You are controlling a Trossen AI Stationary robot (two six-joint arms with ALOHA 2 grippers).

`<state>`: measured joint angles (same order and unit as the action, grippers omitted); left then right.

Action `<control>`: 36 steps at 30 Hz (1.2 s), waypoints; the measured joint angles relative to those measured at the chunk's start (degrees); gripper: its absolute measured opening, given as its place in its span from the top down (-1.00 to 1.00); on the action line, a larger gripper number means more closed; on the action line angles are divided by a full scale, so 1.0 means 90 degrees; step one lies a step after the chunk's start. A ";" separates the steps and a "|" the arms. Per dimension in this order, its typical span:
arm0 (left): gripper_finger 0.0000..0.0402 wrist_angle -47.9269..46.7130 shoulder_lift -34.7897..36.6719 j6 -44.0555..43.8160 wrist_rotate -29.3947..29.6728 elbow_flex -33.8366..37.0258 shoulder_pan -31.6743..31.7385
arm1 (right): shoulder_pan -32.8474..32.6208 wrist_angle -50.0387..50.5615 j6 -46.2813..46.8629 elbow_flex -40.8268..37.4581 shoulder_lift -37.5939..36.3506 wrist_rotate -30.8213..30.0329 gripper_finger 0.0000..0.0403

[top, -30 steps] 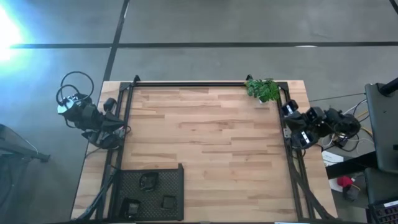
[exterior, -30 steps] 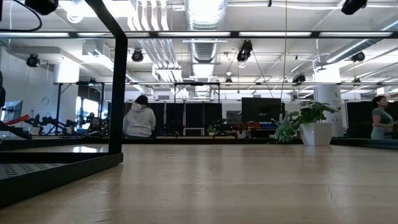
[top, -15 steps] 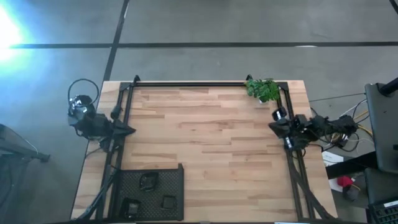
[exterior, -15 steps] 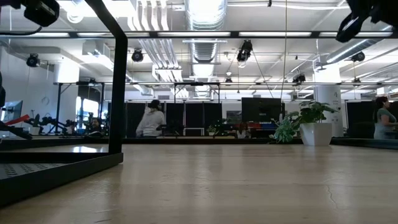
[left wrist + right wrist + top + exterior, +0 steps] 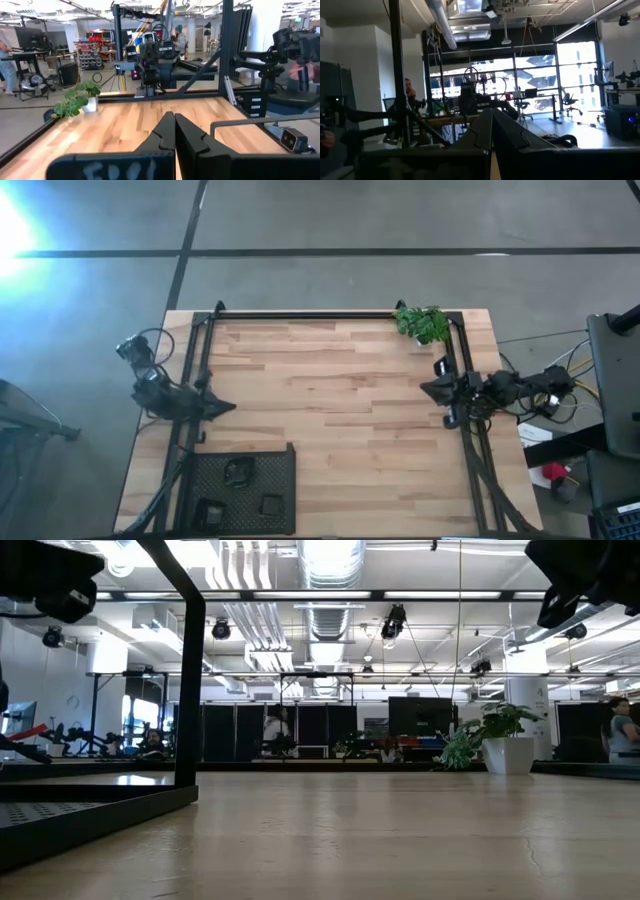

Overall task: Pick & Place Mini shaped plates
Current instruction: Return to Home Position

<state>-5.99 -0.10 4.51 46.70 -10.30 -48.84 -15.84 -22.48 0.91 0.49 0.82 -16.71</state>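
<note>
The small dark plates (image 5: 238, 472) sit in three spots inside the black mesh tray (image 5: 285, 480), at the near left corner of the counter (image 5: 340, 410). From above I cannot tell how many are in each pile. No plate shows on the bare wood.

The left end effector (image 5: 224, 407) hangs just past the tray's far edge, beside the left frame rail (image 5: 197, 360). Its fingers (image 5: 162, 132) are pressed together with nothing between them. The right end effector (image 5: 428, 389) is at the opposite rail (image 5: 465, 430), near the plant (image 5: 422, 323). Its fingers (image 5: 480, 127) are also closed and empty.

Both arms are coming out from their folded poses, down and in over the counter. The left arm needs the most care. It should come down and in, clear of the tray, so that no link sweeps over the plates or knocks the tray wall. The right arm should come down on its own side, clear of the plant's leaves and the rail. Slow motion with the fingers closed should be enough.
</note>
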 joint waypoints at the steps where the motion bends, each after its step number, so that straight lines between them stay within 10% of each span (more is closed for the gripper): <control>1: 1.00 0.0162 0.0000 0.0000 0.0007 0.0145 0.0002 | 0.0000 0.0026 0.0002 0.0000 0.0000 0.0000 0.96; 36: 1.00 0.1093 -0.0002 -0.0835 0.0473 0.1073 0.0001 | 0.0000 0.0814 -0.0803 0.0002 0.0007 0.0008 0.96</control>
<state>3.85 -0.12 -3.01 50.96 -0.64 -48.83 -15.84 -15.16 -6.31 0.51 0.89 -16.63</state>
